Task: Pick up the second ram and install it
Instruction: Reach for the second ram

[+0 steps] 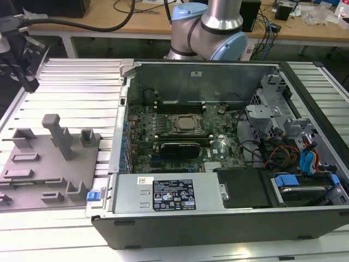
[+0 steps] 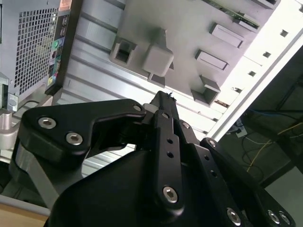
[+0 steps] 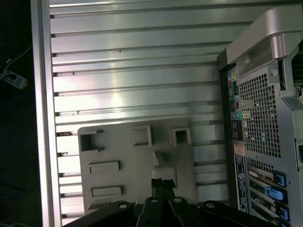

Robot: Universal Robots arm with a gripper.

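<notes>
Second ram [image 2: 240, 19] lies at grey fixture's [image 2: 189, 33] edge; closed claw [image 2: 164, 98] hangs above.

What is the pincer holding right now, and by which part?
Nothing: the pincer hangs near the grey tray, its fingertips closed together with nothing between them.

ext view: high, onto PC case [image 1: 218, 232] | both wrist views: over grey fixture [image 3: 137, 175] [image 2: 184, 23]
</notes>
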